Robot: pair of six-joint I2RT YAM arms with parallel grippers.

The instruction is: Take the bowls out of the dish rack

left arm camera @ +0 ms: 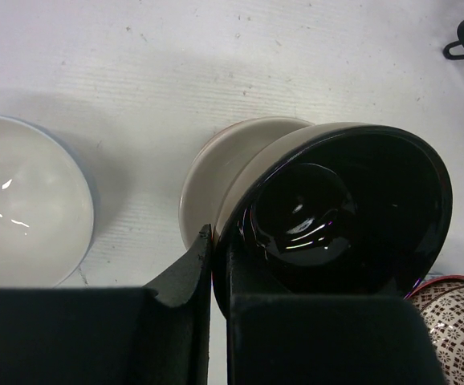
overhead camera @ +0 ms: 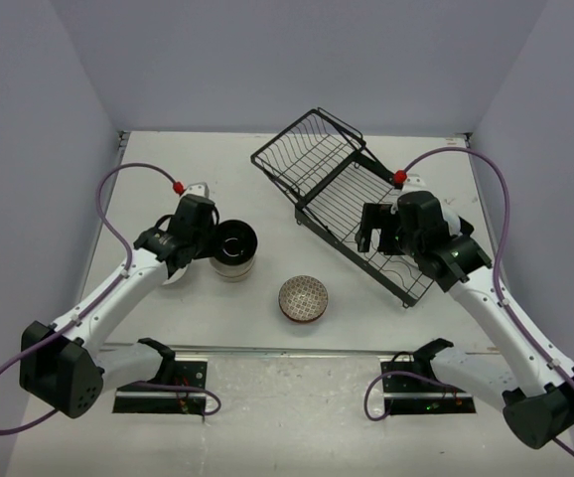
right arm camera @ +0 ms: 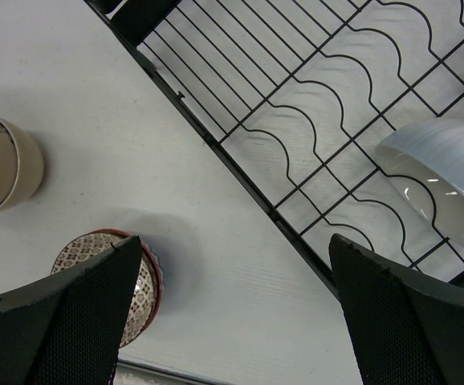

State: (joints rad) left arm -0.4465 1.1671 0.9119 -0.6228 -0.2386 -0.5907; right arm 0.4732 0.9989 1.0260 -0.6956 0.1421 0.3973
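My left gripper (left arm camera: 216, 245) is shut on the near rim of a tan bowl with a black inside (left arm camera: 352, 208), which tilts over a second tan bowl (left arm camera: 216, 160) standing on the table. From above, the left gripper (overhead camera: 214, 241) and this bowl (overhead camera: 235, 242) are left of centre. My right gripper (right arm camera: 236, 297) is open and holds nothing. It hovers over the near edge of the black wire dish rack (right arm camera: 296, 120). A pale white-blue bowl (right arm camera: 441, 176) lies in the rack. Seen from above, the right gripper (overhead camera: 374, 238) is over the rack (overhead camera: 337, 189).
A white bowl (left arm camera: 23, 208) stands on the table left of the tan ones. A brown patterned bowl (overhead camera: 304, 298) sits mid-table, beside my right gripper's left finger (right arm camera: 71, 321). The rack's hinged basket (overhead camera: 307, 149) stands raised at the back.
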